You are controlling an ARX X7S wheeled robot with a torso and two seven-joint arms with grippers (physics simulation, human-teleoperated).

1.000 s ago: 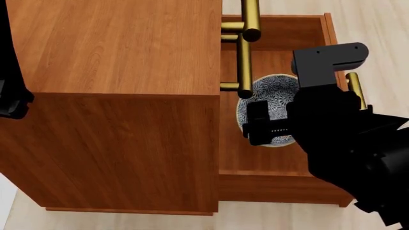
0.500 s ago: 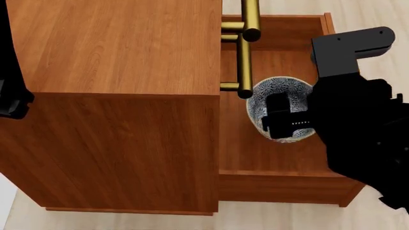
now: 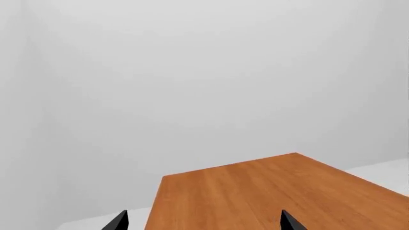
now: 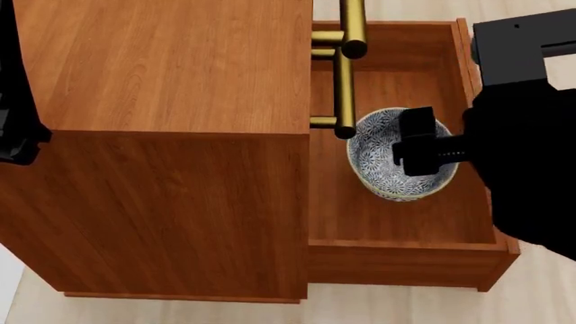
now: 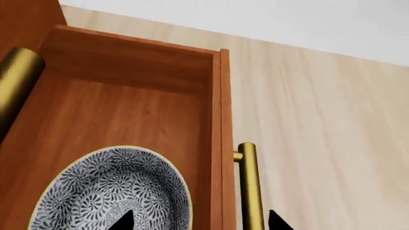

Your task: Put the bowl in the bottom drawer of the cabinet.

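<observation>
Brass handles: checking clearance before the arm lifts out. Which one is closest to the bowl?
The upper-drawer handle overhanging the bowl's cabinet-side rim; the open bottom drawer's own handle sits outside its front wall.

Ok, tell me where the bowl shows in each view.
Head view: the bowl sits in the open bottom drawer, right of centre, partly behind the right gripper.
Right wrist view: the picture's lower left.
Left wrist view: not in it.
Shared landmark: the drawer's brass handle.

Pale wood floor (image 5: 319,96), white wall (image 3: 204,86)
</observation>
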